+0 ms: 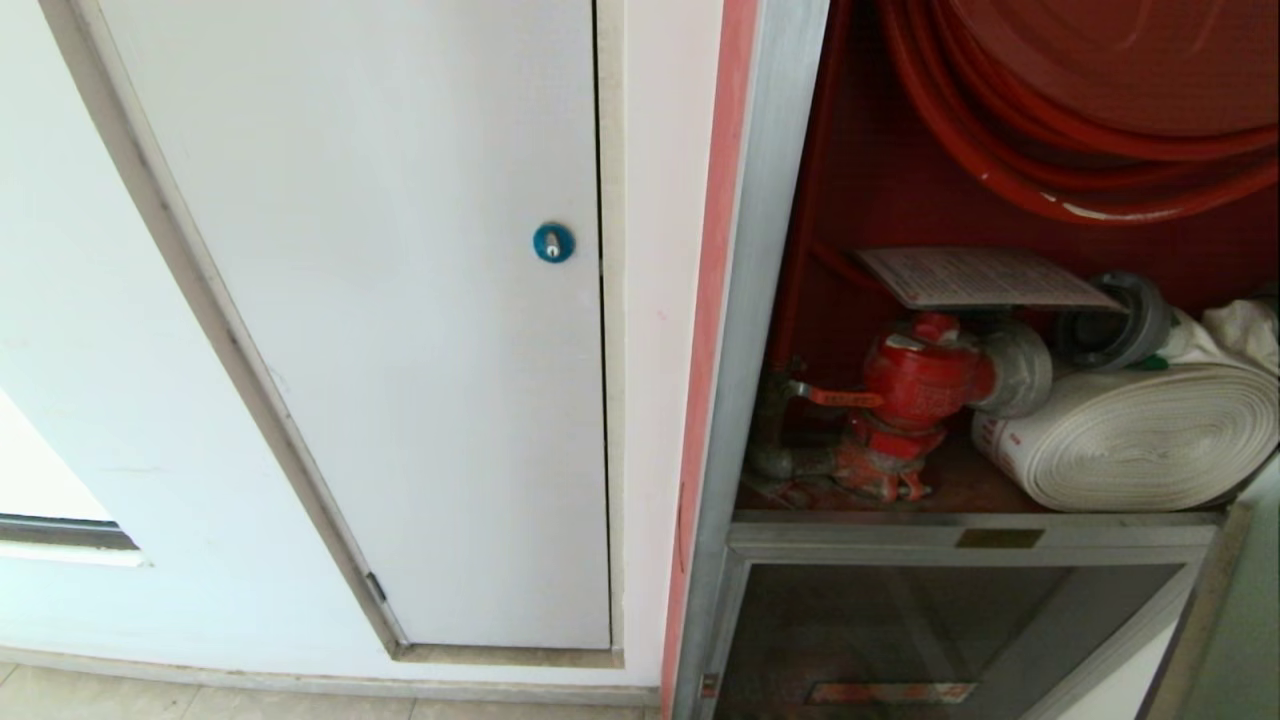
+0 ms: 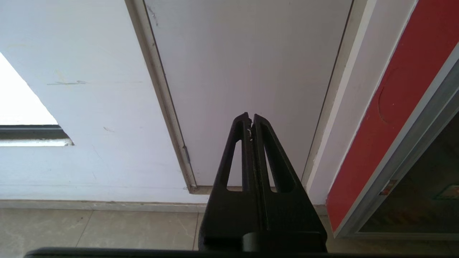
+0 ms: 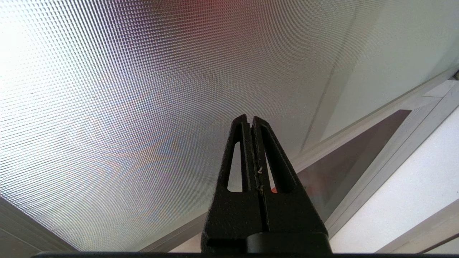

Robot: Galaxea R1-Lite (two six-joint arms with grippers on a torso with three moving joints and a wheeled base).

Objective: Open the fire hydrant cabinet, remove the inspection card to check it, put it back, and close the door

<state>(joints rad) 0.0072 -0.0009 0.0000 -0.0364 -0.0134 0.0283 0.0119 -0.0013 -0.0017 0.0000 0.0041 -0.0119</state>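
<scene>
Now the left gripper (image 2: 251, 118) is pointing at the white panel (image 1: 400, 300), fingers pressed together and empty. Further right, the inspection card (image 1: 985, 278) is lying on the red valve (image 1: 925, 385) inside the fire hydrant cabinet (image 1: 760, 300). The right gripper (image 3: 250, 120) is closed and empty too, facing the door (image 3: 107, 89).

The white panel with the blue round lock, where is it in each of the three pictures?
Head view: the white panel fills the left-middle, left of the fire hydrant cabinet.
Left wrist view: the panel sits top-centre, behind the shut left gripper; its lock is out of frame.
Right wrist view: not in it.
Shared landmark: the red strip beside the cabinet's silver frame.
</scene>
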